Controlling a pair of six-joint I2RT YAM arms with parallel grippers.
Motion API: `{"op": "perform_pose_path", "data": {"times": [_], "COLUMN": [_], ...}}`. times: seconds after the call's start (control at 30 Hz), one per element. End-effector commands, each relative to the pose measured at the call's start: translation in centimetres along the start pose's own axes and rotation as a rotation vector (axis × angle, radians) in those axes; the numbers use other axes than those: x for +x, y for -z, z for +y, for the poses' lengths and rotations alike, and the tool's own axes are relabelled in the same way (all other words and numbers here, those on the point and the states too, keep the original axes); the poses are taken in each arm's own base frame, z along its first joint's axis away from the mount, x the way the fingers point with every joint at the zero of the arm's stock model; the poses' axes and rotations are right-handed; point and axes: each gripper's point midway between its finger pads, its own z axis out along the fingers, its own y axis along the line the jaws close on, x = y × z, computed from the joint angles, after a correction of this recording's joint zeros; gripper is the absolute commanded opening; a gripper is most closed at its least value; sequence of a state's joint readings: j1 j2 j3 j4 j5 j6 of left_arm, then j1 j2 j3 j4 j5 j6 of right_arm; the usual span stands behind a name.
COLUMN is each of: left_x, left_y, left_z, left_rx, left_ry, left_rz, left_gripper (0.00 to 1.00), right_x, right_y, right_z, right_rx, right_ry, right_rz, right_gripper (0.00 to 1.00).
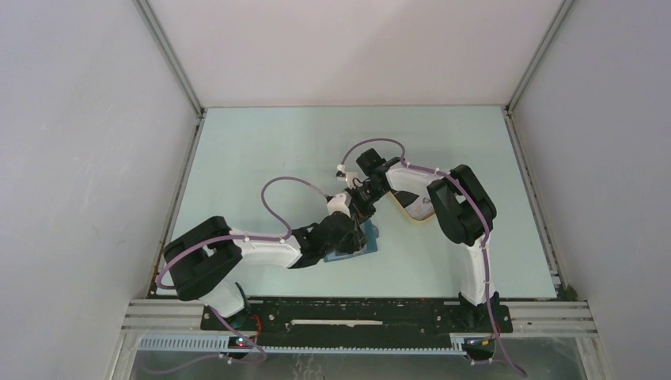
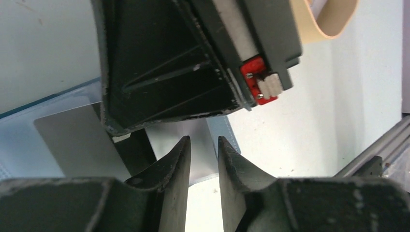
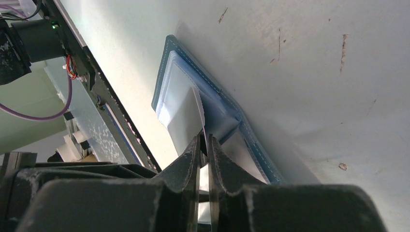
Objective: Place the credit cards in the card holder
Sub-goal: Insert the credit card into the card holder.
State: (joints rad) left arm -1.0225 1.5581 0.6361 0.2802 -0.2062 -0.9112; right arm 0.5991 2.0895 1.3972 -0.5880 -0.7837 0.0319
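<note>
Nearest the left wrist camera: left gripper [image 2: 203, 142], jaws a little apart with nothing between them, low over the open wallet [image 3: 220, 104]; cannot tell whether touching it. Directly beyond those tips, black and crowding in from above: right gripper [image 3: 204, 140], jaws nearly together and clamped on the near edge of something thin and whitish-grey over the wallet's lighter blue inner pockets; cannot tell whether a card, tucked into a slot or only resting there, or part of a pocket itself. Wallet itself spread flat on the pale table [image 1: 316, 150], teal stitched border showing round the pockets, roughly mid-table and a little toward the front edge. From above, a meeting of both grippers over it: left reaching in from the near left, right bending in from the far right. Just beyond the wallet, partly under the right arm: beige tray [image 2: 338, 24], contents partly visible. Farther back, table surface scuffed and specked in places, then the white rear wall [image 1: 356, 47].
</note>
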Motion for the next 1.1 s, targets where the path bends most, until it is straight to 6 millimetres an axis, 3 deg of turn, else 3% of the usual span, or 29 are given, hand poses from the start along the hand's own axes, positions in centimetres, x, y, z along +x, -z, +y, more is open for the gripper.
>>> {"op": "perform_pose_path", "data": {"times": [0.0,0.33,0.83,1.07], "left_x": [-1.5,-1.2,-1.7,-2.4], "left_y": [-0.1,-0.5,0.3,0.9], "left_z": [-0.1,1.9,3.7,3.7], "left_rx": [-0.044,-0.135,-0.204,-0.2], "left_ry": [0.003,-0.008,0.019,0.029], "left_rz": [-0.068,-0.075,-0.129,-0.156], "left_gripper": [0.33,0.34,0.35,0.34], "right_x": [-0.2,-0.3,-1.0,-1.4], "right_y": [-0.3,-0.2,0.8,1.7], "right_z": [-0.2,-0.2,0.4,1.2], "right_rx": [0.022,0.02,0.01,-0.028], "right_ry": [0.017,0.017,0.035,0.052], "right_rz": [0.009,0.007,-0.024,-0.043], "right_gripper": [0.16,0.19,0.47,0.49]}}
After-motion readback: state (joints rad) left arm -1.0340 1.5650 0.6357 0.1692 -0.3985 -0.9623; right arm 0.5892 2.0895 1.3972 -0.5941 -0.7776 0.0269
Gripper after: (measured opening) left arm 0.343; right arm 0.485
